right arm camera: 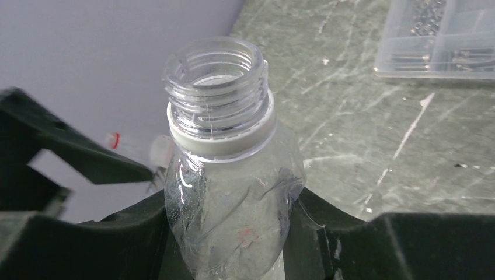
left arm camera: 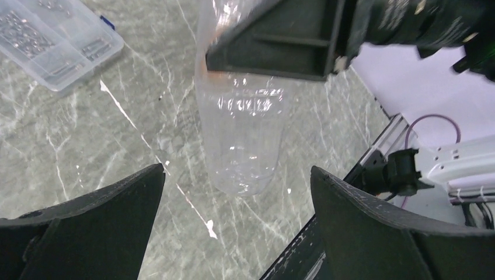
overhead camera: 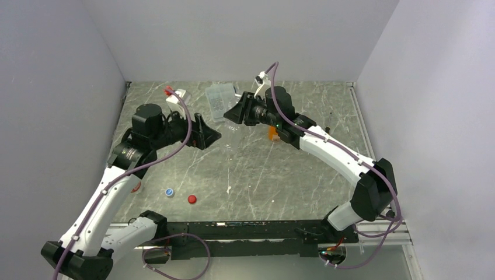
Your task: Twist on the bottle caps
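left fingers (left arm camera: 87, 227) wide, empty | right fingers (right arm camera: 87, 245) grip clear bottle (right arm camera: 233, 198), neck uncapped, apparently aloft

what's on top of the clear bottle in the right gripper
No cap: the clear bottle ends in a bare threaded mouth above a white ring. The right gripper hides its gripped sides.

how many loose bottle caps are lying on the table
2: the blue-and-white cap and the red cap just right of it, both near the left arm. More may be hidden under the arms.
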Controlling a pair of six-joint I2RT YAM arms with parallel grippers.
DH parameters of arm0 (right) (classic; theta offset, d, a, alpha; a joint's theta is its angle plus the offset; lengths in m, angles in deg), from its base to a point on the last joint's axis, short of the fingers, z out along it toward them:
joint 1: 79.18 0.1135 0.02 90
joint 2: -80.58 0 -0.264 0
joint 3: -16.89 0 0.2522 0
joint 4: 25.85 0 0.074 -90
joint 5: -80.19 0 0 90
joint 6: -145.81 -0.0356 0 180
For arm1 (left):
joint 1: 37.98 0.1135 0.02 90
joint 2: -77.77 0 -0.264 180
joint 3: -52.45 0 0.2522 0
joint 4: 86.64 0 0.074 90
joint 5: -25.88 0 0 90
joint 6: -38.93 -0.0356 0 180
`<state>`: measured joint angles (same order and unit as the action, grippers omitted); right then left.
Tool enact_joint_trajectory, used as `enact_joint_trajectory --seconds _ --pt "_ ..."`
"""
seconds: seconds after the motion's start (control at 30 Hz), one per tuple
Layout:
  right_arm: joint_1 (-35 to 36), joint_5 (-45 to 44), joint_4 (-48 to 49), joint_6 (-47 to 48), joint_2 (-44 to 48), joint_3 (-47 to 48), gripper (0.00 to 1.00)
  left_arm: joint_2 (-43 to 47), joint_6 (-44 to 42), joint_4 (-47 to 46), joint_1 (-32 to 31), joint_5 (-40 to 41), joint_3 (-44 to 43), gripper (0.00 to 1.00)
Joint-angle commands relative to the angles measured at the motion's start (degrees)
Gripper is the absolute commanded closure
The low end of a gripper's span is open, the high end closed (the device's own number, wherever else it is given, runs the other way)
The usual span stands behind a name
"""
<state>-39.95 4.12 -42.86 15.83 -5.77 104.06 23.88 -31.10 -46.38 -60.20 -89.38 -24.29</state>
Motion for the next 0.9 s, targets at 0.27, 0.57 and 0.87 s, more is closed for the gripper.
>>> enact_joint_trajectory --seconds 0.27,0.57,0.87 --pt "6.46 -7.23 0.8 -6.1 -2.33 9.36 0.67 -1.63 -5.18 -7.14 -3.6 -1.36 0.85 0.01" --pt "9.48 -10.55 1.86 -8.42 -1.99 10.02 0.68 -3.07 -6.11 -9.37 -6.45 3.43 1.83 0.09" --pt "10.48 -11.59 1.41 -7.94 -1.28 9.79 0.68 -3.5 -8.18 -6.49 -7.23 11.78 1.56 0.09"
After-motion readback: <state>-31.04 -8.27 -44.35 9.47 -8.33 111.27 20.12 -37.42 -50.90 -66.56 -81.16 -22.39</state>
